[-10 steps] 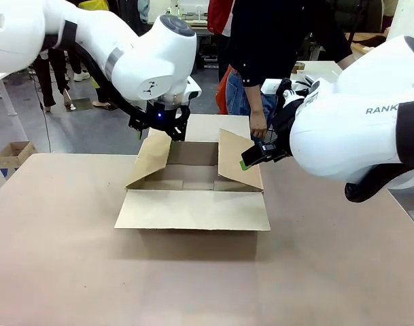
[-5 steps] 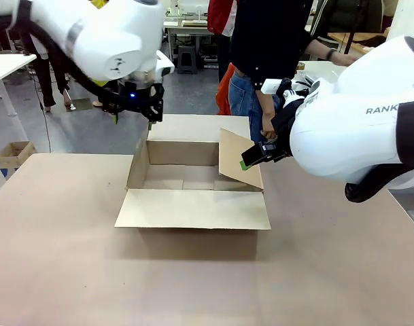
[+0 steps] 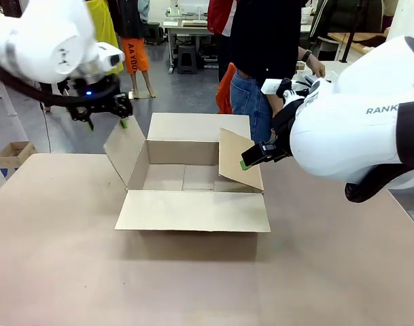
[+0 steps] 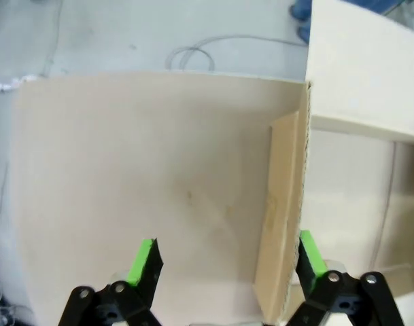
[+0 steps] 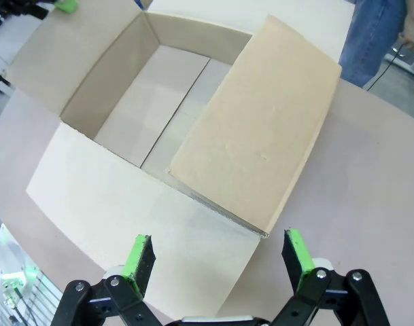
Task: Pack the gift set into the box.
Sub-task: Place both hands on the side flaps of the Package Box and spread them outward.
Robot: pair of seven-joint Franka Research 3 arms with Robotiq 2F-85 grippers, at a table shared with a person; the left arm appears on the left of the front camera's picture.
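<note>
The box (image 3: 193,178), a brown cardboard carton, stands open in the middle of the table, and what shows of its inside is bare. The gift set is out of view. My left gripper (image 3: 106,123) hovers open at the top of the left flap (image 3: 125,146), which leans outward. In the left wrist view this flap (image 4: 281,204) runs edge-on just inside one green pad (image 4: 308,252), with the left gripper (image 4: 227,261) wide open. My right gripper (image 3: 247,161) is open beside the right flap (image 3: 237,159), which tilts inward. From the right wrist, the right gripper (image 5: 217,261) hangs above that flap (image 5: 261,129).
A person stands behind the box at the far edge, one hand (image 3: 315,66) raised to the right. The front flap (image 3: 193,210) sticks out above the table (image 3: 71,258). A small cardboard box (image 3: 15,153) sits on the floor at far left.
My left arm has swung left and up, and the left flap has gone from leaning inward to leaning outward. The right arm has stayed put. The person's hand is still raised.
</note>
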